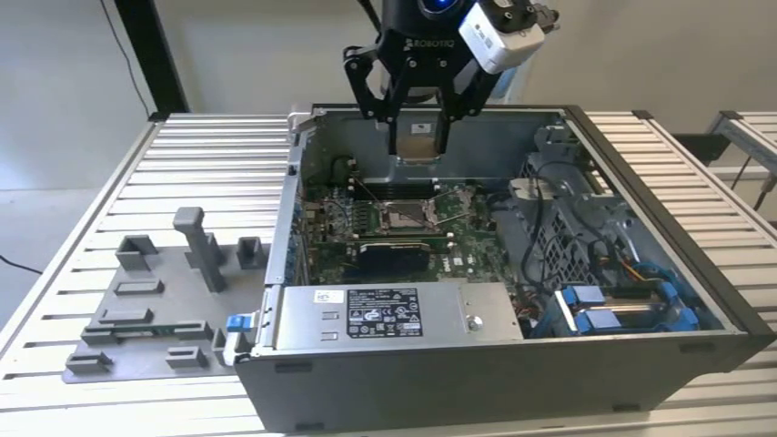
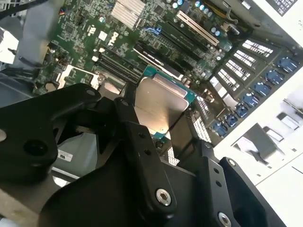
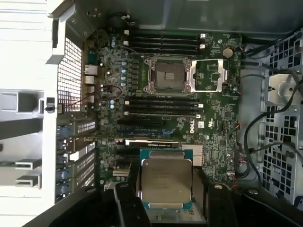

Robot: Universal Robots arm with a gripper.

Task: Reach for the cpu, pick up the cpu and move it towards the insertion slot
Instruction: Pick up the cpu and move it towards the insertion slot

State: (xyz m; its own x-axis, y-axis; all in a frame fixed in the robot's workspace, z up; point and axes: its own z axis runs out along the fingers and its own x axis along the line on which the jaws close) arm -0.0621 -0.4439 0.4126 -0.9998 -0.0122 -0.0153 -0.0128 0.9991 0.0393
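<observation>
The cpu (image 3: 166, 183), a flat square chip with a silvery face and teal edge, is clamped between the gripper (image 1: 418, 150) fingers, hanging in open air above the green board (image 3: 215, 120) inside the open computer case (image 1: 510, 364). The insertion slot (image 3: 169, 75) lies uncovered below, well apart

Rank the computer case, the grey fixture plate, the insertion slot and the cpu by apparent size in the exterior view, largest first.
1. computer case
2. grey fixture plate
3. insertion slot
4. cpu, held in the gripper; it hangs at another height than the slot, so their order is unsure.
</observation>
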